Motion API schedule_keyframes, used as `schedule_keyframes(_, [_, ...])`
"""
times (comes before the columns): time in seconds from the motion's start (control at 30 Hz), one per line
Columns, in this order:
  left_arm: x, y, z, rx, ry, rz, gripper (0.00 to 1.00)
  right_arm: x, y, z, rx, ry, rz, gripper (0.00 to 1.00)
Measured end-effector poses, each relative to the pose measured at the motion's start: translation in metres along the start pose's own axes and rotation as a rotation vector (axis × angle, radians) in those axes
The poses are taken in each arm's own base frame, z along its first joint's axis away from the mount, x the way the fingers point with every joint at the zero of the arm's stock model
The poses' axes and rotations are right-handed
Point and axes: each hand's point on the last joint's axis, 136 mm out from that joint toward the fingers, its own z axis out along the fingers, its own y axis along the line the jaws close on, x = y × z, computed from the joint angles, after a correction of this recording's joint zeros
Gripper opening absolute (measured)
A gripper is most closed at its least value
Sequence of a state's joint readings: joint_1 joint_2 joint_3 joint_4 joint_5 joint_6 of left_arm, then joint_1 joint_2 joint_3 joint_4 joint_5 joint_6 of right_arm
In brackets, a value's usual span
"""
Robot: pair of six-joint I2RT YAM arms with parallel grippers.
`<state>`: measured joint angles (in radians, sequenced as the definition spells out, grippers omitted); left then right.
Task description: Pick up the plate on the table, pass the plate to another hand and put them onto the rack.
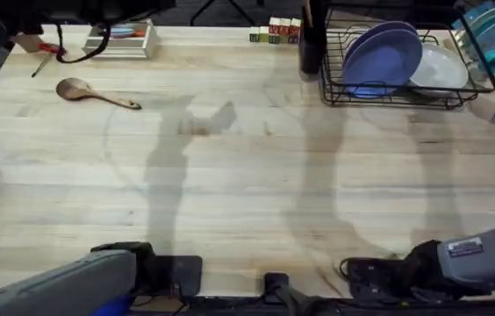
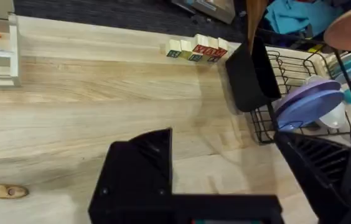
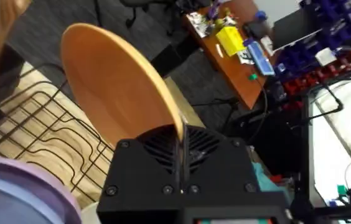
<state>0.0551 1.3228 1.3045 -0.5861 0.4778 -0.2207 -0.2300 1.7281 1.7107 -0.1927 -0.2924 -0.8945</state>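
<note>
My right end effector [image 3: 180, 146] pinches the orange plate [image 3: 116, 87] by its rim, edge-on above the black wire rack [image 3: 35, 124]. I'd lower slowly into a free slot beside the blue-purple plates [image 1: 381, 54], keeping it upright.

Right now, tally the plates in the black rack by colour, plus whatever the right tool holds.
Blue-purple plates, in the rack: 2
White plate, in the rack: 1
Orange plate, clamped in the right tool: 1
Total: 4
</note>
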Motion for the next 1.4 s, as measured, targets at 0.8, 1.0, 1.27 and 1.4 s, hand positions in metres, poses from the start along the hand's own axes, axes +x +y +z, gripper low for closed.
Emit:
schedule_keyframes(0.8, [-0.001, 0.006, 0.000, -0.033, -0.007, 0.000, 0.995, 0.054, 0.041, 0.073, -0.153, 0.086, -0.139, 0.027])
schedule_keyframes(1.0, [-0.001, 0.006, 0.000, -0.033, -0.007, 0.000, 0.995, 0.073, 0.059, 0.085, -0.208, 0.113, -0.178, 0.026])
schedule_keyframes(1.27, [-0.001, 0.006, 0.000, -0.037, -0.008, 0.000, 0.995, 0.088, 0.078, 0.083, -0.291, 0.142, -0.261, 0.026])
schedule_keyframes(1.4, [-0.002, 0.007, 0.000, -0.040, -0.009, 0.000, 0.995, 0.096, 0.085, 0.089, -0.311, 0.148, -0.279, 0.026])
